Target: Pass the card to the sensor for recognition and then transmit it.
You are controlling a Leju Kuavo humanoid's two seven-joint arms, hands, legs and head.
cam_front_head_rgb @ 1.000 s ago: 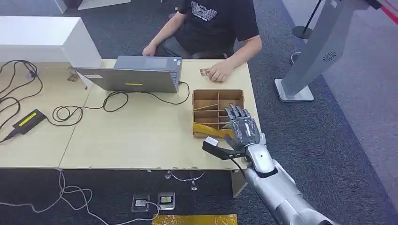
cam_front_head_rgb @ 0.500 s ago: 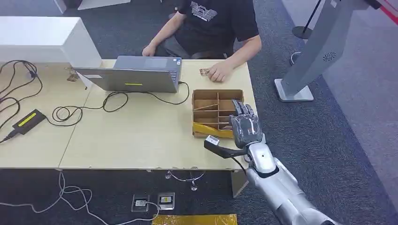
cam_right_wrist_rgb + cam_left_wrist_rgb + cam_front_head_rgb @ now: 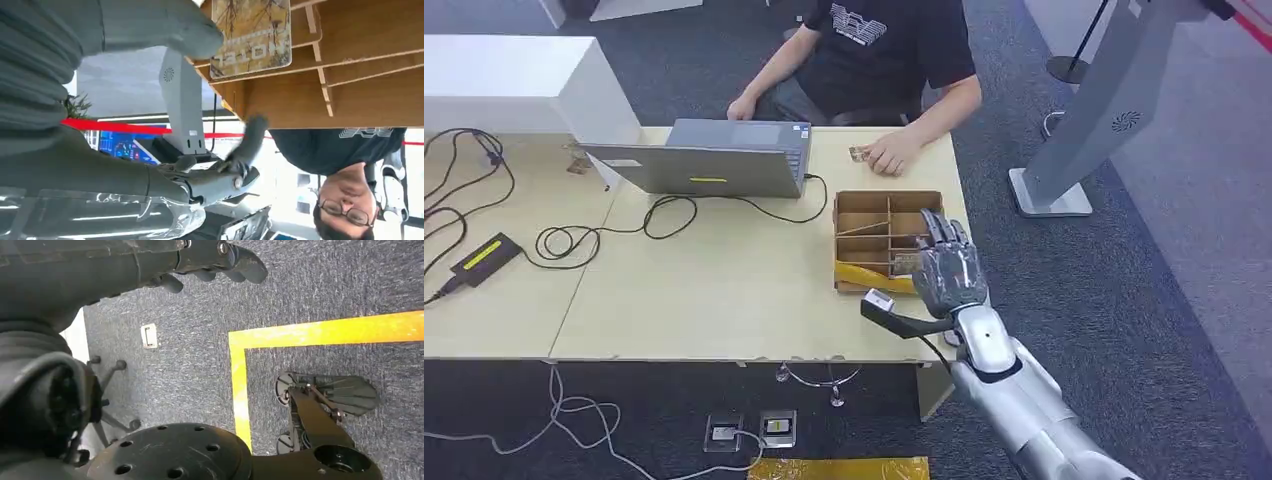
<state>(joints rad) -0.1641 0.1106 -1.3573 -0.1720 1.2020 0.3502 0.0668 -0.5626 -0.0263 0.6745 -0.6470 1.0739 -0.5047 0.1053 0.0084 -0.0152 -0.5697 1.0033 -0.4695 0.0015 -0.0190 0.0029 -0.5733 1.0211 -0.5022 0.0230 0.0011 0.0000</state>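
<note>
You have one right hand (image 3: 947, 268), silver-grey and ribbed at the wrist, poised over the near right part of a divided box (image 3: 864, 215) made of thin brown board, with straight slats forming its compartments; the fingers are spread and hold nothing. In the right wrist view the thick grey thumb (image 3: 197, 35) lies at the edge of one hotel card (image 3: 251, 37), a flat glossy rectangle with rounded corners, a tan tree print and the word HOTEL; you cannot tell whether the thumb touches it. The card stands in a compartment of the box, resting against a slat. The box sits at the right end of a pale, smooth wooden worktop (image 3: 714, 290). Also on the worktop: one grey laptop (image 3: 709, 158), black cables (image 3: 664, 215) looped beside it, and one small black power adapter (image 3: 486, 255) with a yellow-green strip near the left edge. One person (image 3: 874, 50) in a black printed T-shirt sits behind the worktop. Your left hand (image 3: 220, 260) hangs over grey carpet with its dark fingers curled in, empty.
</note>
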